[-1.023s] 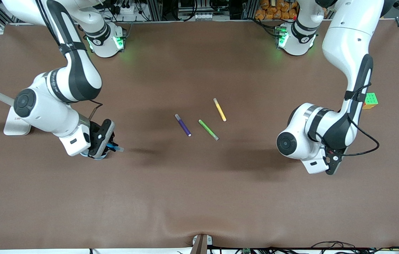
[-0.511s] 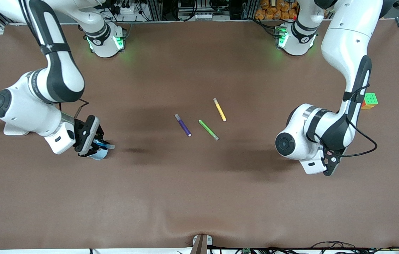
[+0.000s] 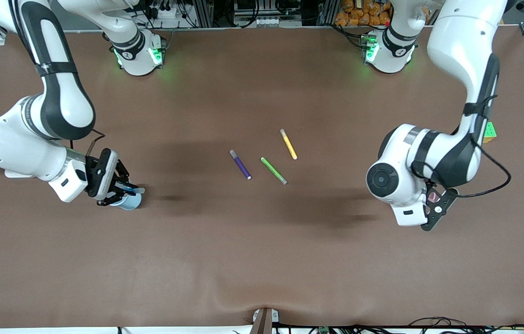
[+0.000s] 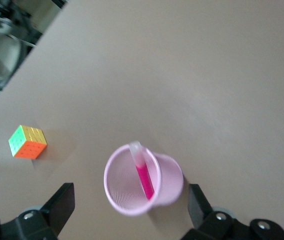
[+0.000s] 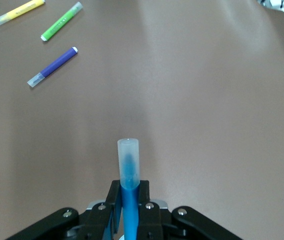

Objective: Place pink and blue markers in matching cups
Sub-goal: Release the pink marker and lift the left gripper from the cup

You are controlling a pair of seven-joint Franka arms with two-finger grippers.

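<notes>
Brown matting covered the table. Over its right-arm end the right gripper was clamped on the blue marker, whose grey end stuck out past the fingertips; the light blue cup sat directly beneath it. The left gripper hung with its jaws spread wide over the light pink cup, and the pink marker leaned inside that cup, pale end at the rim. A colourful cube rested near that gripper. Purple marker, green marker and yellow marker lay well apart from both.
</notes>
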